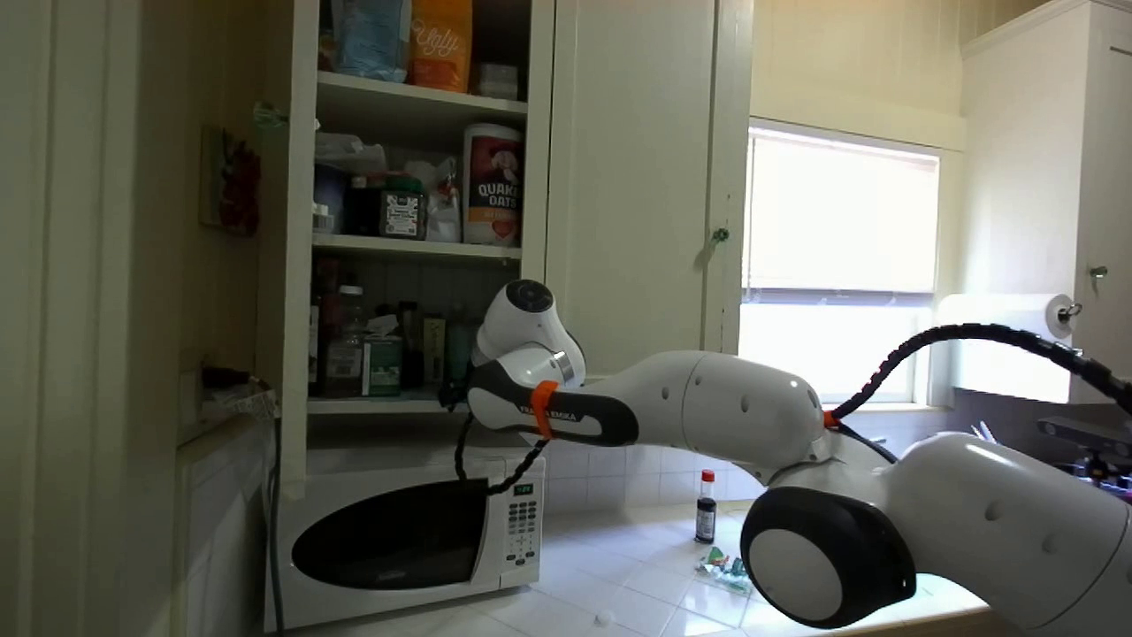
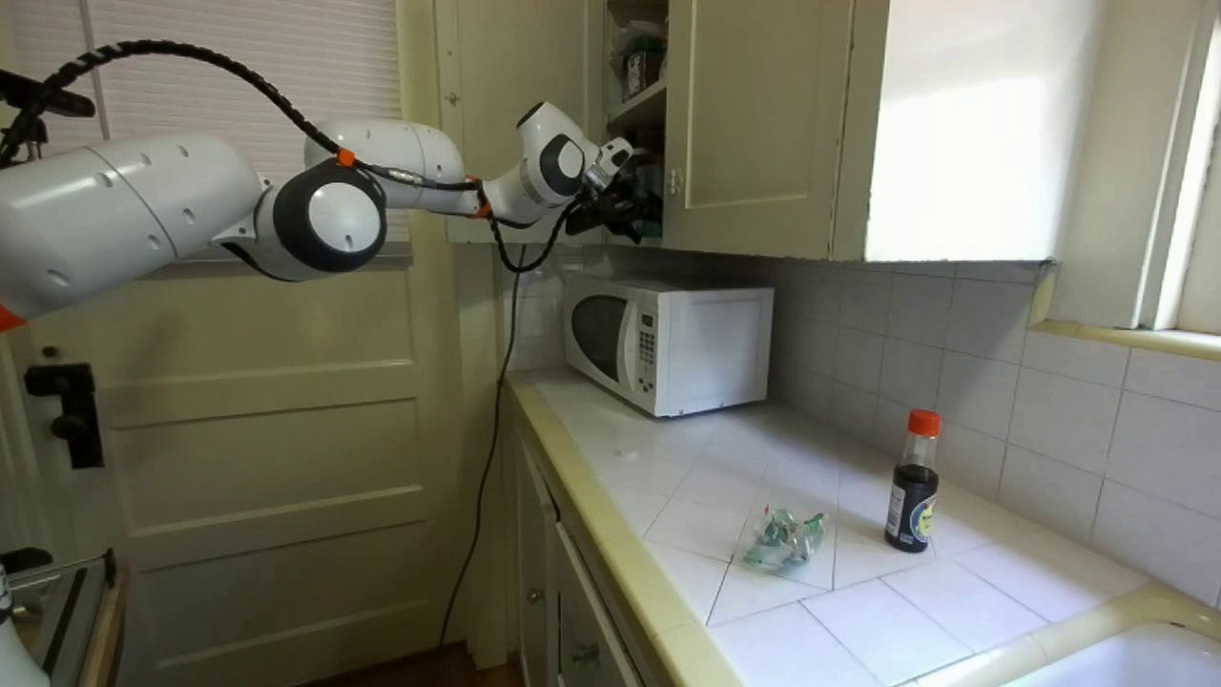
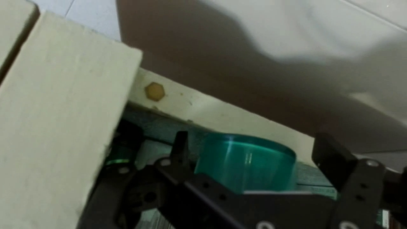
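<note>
My gripper (image 3: 254, 143) is open at the lowest shelf of an open cabinet. In the wrist view its dark fingers stand on either side of a translucent teal round container (image 3: 248, 162), with a gap visible on each side. The container's lower part is hidden behind the gripper body. In an exterior view the gripper (image 2: 615, 212) reaches into the cabinet opening. In an exterior view it is mostly hidden behind the wrist, with only a dark part (image 1: 453, 394) showing. A green box (image 1: 382, 364) and several bottles stand on the same shelf.
The shelf's front edge (image 3: 222, 116) and a cream cabinet post (image 3: 63, 111) lie close to the gripper. A white microwave (image 1: 389, 531) stands below. A red-capped bottle (image 2: 913, 506) and a crumpled wrapper (image 2: 785, 541) are on the counter. An oats canister (image 1: 493, 186) stands one shelf higher.
</note>
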Robot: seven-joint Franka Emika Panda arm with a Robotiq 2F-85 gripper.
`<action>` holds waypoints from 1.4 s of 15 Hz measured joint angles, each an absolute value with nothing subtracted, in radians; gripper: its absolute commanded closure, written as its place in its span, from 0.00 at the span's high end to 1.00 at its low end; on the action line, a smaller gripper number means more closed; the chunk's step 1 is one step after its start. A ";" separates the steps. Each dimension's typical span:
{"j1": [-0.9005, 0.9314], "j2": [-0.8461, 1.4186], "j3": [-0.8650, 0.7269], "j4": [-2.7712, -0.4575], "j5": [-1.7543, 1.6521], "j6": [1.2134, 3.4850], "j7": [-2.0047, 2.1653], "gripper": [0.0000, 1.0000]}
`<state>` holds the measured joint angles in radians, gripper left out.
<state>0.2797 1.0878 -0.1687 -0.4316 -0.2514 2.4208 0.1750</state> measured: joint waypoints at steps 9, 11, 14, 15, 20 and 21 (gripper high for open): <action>0.321 1.080 -0.213 -0.431 -0.263 2.368 0.237 0.73; 0.329 1.078 -0.233 -0.430 -0.275 2.359 0.265 0.58; 0.334 1.078 -0.256 -0.430 -0.298 2.364 0.298 0.42; 0.334 1.078 -0.264 -0.430 -0.304 2.369 0.304 0.42; 0.328 1.078 -0.281 -0.430 -0.320 2.399 0.308 0.42; 0.325 1.078 -0.278 -0.430 -0.319 2.399 0.308 0.42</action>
<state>0.3253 1.0776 -0.2780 -0.4298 -0.3186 2.3987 0.3080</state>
